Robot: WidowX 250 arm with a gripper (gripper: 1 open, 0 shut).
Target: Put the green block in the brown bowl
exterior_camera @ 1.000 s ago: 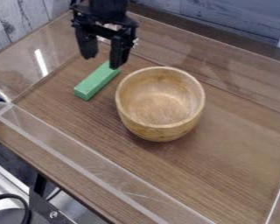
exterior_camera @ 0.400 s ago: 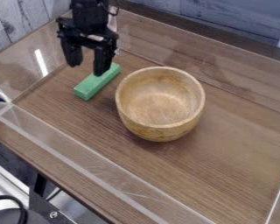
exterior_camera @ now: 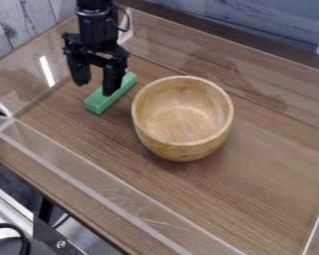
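Observation:
The green block (exterior_camera: 105,99) lies flat on the wooden table, just left of the brown bowl (exterior_camera: 183,118), which holds nothing. My black gripper (exterior_camera: 96,77) points down over the block's middle, open, with one finger on each side of it. Its fingertips hang at or just above the block; I cannot tell whether they touch it. The middle of the block is partly hidden behind a finger.
The wooden table (exterior_camera: 242,189) is ringed by a low clear plastic wall (exterior_camera: 69,174) along the front and left. A pale plank wall runs behind the table at the upper left.
The gripper has moved left and down, from above and behind the block to straddling its middle. It stayed open. Block and bowl have not moved.

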